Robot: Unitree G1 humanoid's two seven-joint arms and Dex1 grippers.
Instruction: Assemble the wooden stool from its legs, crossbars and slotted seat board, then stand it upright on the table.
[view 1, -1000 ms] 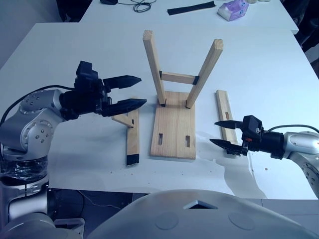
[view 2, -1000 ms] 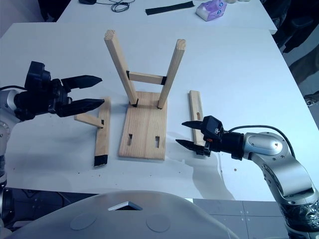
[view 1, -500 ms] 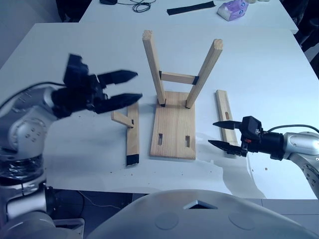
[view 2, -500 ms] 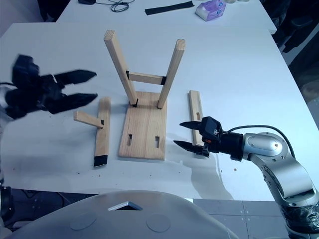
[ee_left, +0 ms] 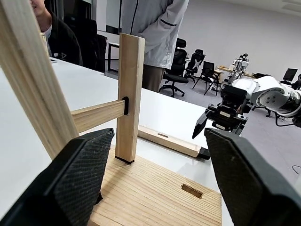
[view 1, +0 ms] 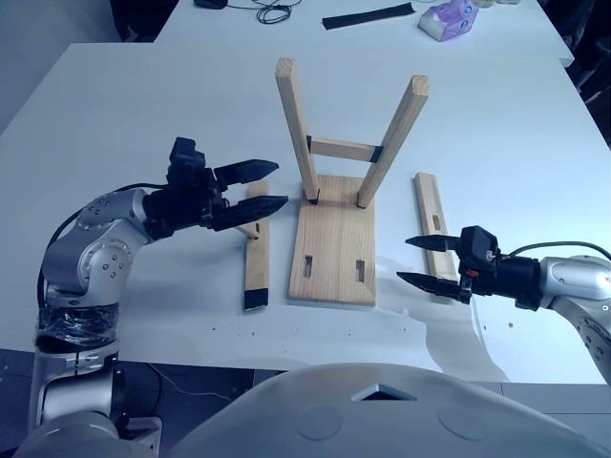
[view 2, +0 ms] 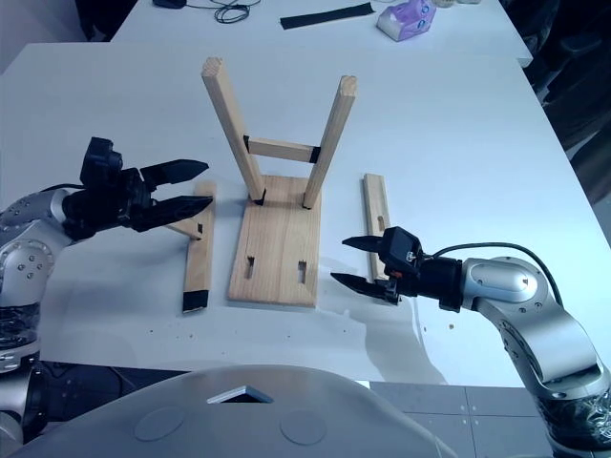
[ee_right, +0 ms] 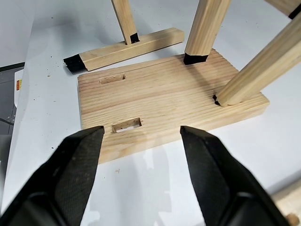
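Seat board (view 1: 334, 243) lies flat, two legs (view 1: 296, 134) standing in it; left gripper (view 1: 280, 183) gapes empty at the loose leg (view 1: 256, 258) left of it; right gripper (view 1: 405, 260) gapes empty off the board's right edge

- No text, number or sign that you can read anywhere.
- Small sticker (ee_right: 19, 84): print too small for you to make out.
- Purple pack (view 1: 447, 17): markings blurred, illegible.
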